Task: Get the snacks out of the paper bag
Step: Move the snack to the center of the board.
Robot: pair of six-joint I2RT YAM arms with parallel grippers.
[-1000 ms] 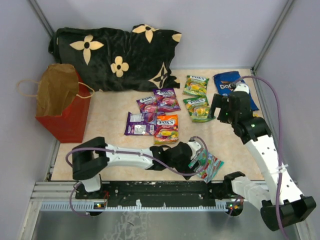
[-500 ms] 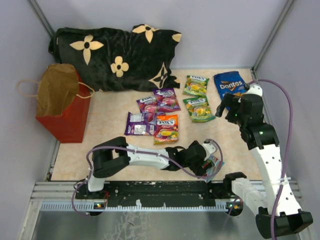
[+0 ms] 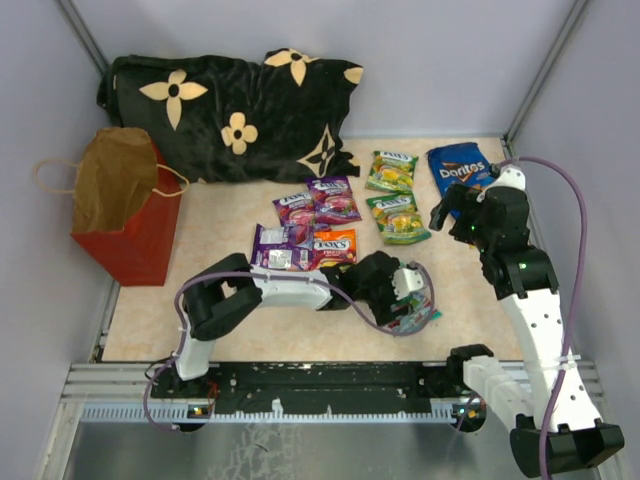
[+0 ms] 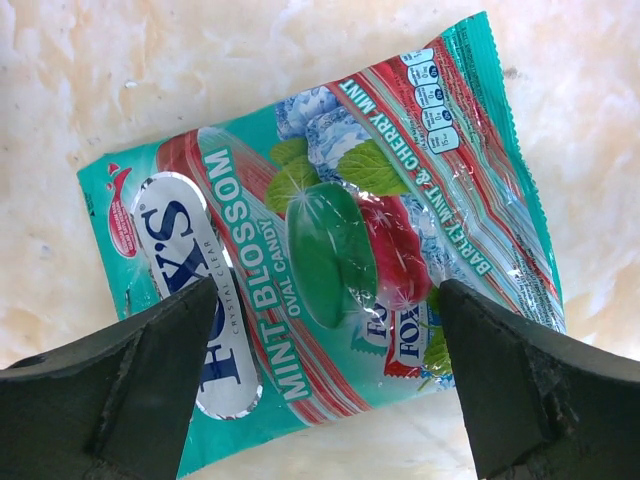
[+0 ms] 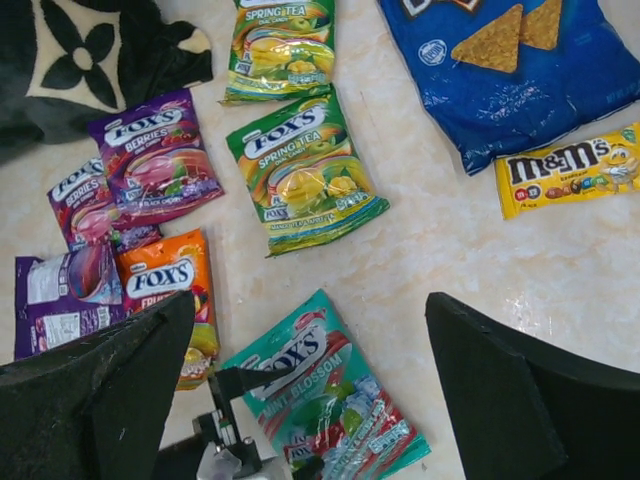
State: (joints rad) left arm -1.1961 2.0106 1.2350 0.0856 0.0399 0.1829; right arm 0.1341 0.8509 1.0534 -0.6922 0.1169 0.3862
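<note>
The red paper bag (image 3: 128, 225) stands open at the left, its brown inside showing. A teal candy pouch (image 4: 330, 240) lies flat on the table, also in the top view (image 3: 418, 318) and the right wrist view (image 5: 335, 400). My left gripper (image 4: 325, 400) is open just above it, one finger on each side, holding nothing; in the top view it (image 3: 403, 298) is at the pouch's left edge. My right gripper (image 5: 310, 390) is open and empty, hovering by the blue Doritos bag (image 5: 510, 70) and the yellow M&M's packet (image 5: 570, 170).
Two green pouches (image 3: 392, 170) (image 3: 398, 217), purple pouches (image 3: 333, 198) and an orange pouch (image 3: 335, 245) lie mid-table. The black flowered pillow (image 3: 230, 110) lies along the back wall. Grey walls close in both sides.
My left gripper has drawn back from the front of the table toward the middle, the teal pouch moving with it. My right gripper moved only slightly to the right by the Doritos bag, then held still.
</note>
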